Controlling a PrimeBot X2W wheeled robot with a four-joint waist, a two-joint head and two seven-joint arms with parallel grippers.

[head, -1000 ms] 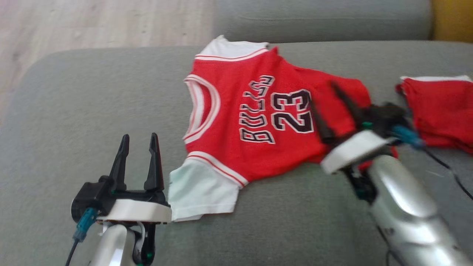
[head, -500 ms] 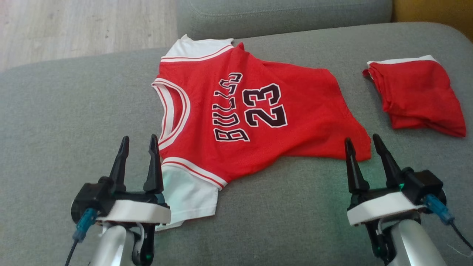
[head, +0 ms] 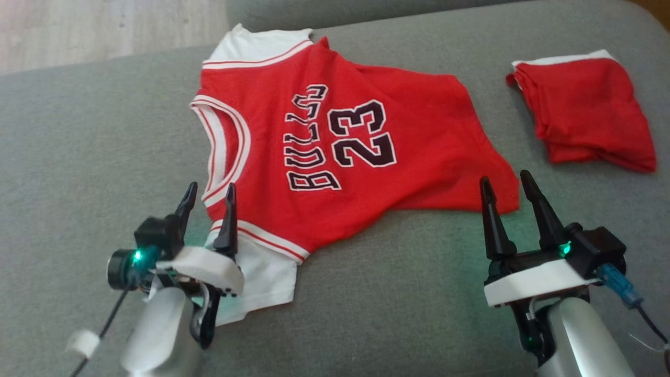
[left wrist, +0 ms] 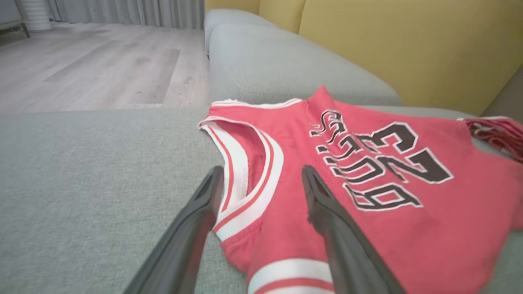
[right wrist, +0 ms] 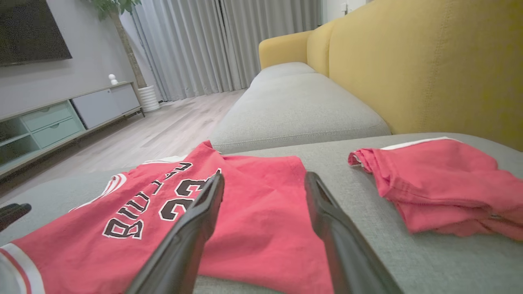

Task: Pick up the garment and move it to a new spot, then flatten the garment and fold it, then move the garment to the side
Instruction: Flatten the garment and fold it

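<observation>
A red basketball shirt with white sleeves and black letters and numbers (head: pixel 324 209) lies spread out in the middle of the grey cloth sofa seat (head: pixel 94 157). Its neck hole points to the left edge of the seat and its bottom hem points to the right edge. One short white sleeve (head: pixel 261 277) lies toward the front edge, and the other one lies at the back edge. A small folded red cloth with a white strip (head: pixel 586 115) sits near the back right corner of the seat, apart from the shirt. The left gripper (head: pixel 211 188) is near the front left part of the seat, over the front white sleeve. Its two dark fingers are spread apart with the white neck band (head: pixel 246 146) showing between them, and they hold nothing. I cannot tell if they touch the shirt. The right gripper (head: pixel 505 178) is near the front edge too, just beside the shirt's bottom corner. Its fingers are spread wide and hold nothing. A yellow sofa back (right wrist: pixel 408 61) stands behind the seat, and a pale wood floor (left wrist: pixel 81 69) lies past the left edge.
</observation>
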